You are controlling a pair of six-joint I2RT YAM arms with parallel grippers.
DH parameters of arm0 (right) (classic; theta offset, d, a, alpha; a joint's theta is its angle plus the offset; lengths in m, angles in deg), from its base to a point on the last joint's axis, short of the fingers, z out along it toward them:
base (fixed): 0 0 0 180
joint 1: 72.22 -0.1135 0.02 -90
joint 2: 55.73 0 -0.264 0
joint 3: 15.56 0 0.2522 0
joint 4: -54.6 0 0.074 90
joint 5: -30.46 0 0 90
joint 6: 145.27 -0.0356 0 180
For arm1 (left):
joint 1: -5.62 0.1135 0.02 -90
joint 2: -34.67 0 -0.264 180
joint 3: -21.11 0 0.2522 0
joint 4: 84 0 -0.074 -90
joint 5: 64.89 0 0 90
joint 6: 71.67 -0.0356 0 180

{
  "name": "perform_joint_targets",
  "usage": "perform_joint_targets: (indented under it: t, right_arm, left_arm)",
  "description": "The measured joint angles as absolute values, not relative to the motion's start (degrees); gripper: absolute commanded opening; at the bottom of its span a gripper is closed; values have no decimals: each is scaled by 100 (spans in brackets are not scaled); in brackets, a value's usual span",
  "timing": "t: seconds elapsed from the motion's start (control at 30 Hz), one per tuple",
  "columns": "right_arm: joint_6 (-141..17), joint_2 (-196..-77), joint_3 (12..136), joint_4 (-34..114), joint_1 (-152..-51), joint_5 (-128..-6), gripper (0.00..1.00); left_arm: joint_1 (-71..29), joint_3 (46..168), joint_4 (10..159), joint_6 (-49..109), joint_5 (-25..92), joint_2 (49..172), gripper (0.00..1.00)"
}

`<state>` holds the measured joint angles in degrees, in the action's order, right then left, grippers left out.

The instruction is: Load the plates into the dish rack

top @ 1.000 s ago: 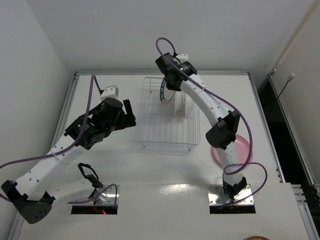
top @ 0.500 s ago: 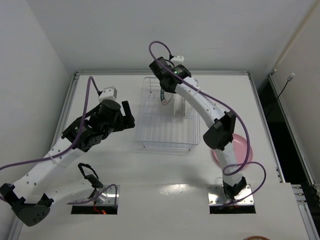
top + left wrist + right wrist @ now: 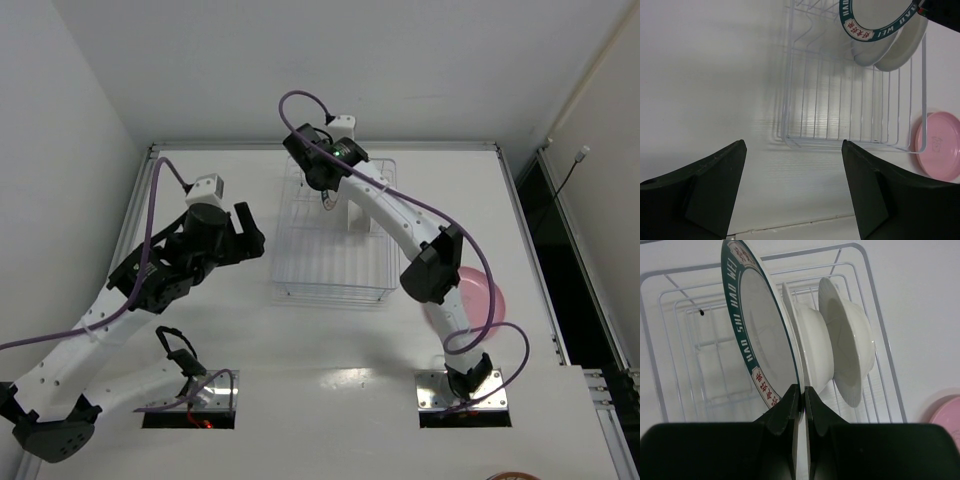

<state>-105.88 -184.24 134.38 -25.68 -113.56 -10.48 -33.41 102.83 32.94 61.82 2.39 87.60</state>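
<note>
The teal-rimmed plate [image 3: 762,335] stands on edge over the far end of the dish rack [image 3: 330,292], its face parallel to, and just beside, two white dishes [image 3: 847,345] already standing upright in the dividers. Whether its far edge has met the wires cannot be told from these views. The right gripper [image 3: 802,390] is clamped on the plate's near rim, its fingers pressed narrow with only the thin plate edge between them. The step in hand is judged to be seating this plate in the slot next to the white dishes. The next move probably calls for a straight descent that keeps the plate upright and clear of its neighbour until the rim settles between two wires, and only then a release. A tilt toward the dishes would risk a knock. The pink plate [image 3: 478,295] lies flat on the table [image 3: 330,340], just beside the rack's near right corner and partly under the right arm, not yet loaded. The left gripper [image 3: 793,150] hangs to the left of the rack, spread wide and holding nothing.
</note>
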Motion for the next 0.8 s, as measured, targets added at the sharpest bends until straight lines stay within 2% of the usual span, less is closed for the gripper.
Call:
perform_joint_targets:
  t: [0.8]
  right_arm:
    - [-10647, -18605, 13451, -2826, -11848, -10, 0]
  left_arm:
    - [-3341, 10198, 3130, 6182, 280, 8657, 75]
